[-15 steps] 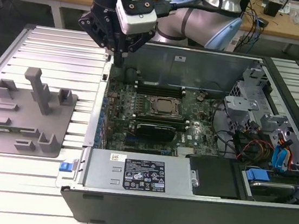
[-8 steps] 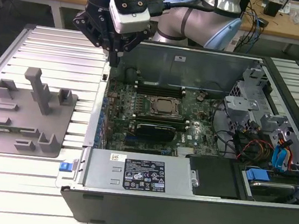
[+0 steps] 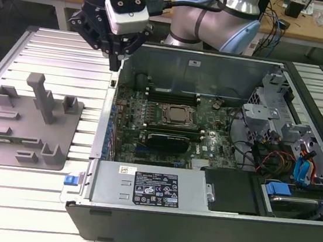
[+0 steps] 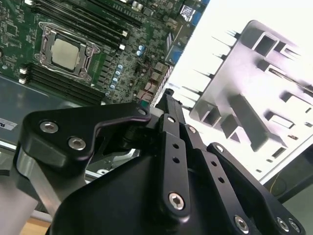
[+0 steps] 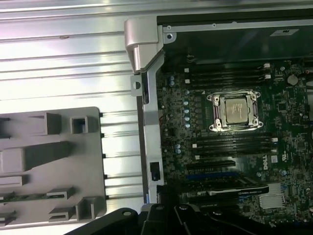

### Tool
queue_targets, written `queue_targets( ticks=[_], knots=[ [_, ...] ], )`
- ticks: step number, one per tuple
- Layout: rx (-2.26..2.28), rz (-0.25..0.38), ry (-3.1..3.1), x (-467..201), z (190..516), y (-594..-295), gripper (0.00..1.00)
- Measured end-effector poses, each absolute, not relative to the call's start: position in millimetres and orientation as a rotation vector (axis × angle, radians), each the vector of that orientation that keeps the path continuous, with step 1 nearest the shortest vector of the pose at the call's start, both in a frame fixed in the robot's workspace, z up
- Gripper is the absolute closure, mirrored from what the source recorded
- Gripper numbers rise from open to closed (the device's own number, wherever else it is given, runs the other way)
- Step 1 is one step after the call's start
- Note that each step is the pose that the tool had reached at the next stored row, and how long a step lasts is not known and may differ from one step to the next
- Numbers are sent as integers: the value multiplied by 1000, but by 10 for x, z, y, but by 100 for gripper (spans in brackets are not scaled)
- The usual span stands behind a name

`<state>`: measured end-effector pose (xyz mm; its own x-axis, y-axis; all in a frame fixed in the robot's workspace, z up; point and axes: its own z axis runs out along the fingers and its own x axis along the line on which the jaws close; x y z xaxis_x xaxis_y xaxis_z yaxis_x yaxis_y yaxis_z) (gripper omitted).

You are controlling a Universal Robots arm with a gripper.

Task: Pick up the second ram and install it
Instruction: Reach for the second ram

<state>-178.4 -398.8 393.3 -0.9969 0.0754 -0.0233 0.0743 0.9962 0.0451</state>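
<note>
A ribbed metal table [image 3: 57, 55] with long straight grooves carries everything. On the exterior view's left of the open computer case [image 3: 205, 54] lies a flat grey plastic holder [image 3: 58, 144] with matte, blocky shapes: 1 tall leaning post and several low rectangular pockets. In the first wrist view, the second ram [image 5: 27, 197] seems to be the thin, dark greenish strip that stands on its edge in 2 short pockets of this holder, well apart from the case.

The gripper [image 3: 117, 62] is black, with hard angular links and shiny screws. It hangs just above the case's wall on the exterior view's left, near the far corner. Its 2 fingers [image 4: 171, 147] stand narrow, drawn close to each other, and I see nothing between them.

Inside the case lies a green circuit board [image 3: 134, 103], dense with small parts. In its middle sits the square silver processor [image 3: 177, 116] in a metal frame. Long black memory slots [image 3: 173, 97] run along both sides of it. On the near side lies a broader black block [image 3: 168, 141]. Against the near wall of the case sits a smooth silver box [image 3: 107, 182] with a label. At the exterior view's right end of the case stand a grey metal cage [image 3: 262, 116] and blue plastic parts [image 3: 303, 171].
</note>
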Motion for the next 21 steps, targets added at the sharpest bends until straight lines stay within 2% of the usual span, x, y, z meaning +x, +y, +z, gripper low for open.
queue_targets(
  ticks=[12, 21],
  knots=[
    [117, 69, 3114, -2030, 3933, -3988, 92],
    [116, 69, 3113, -2468, 3932, -3989, 92]
  ],
)
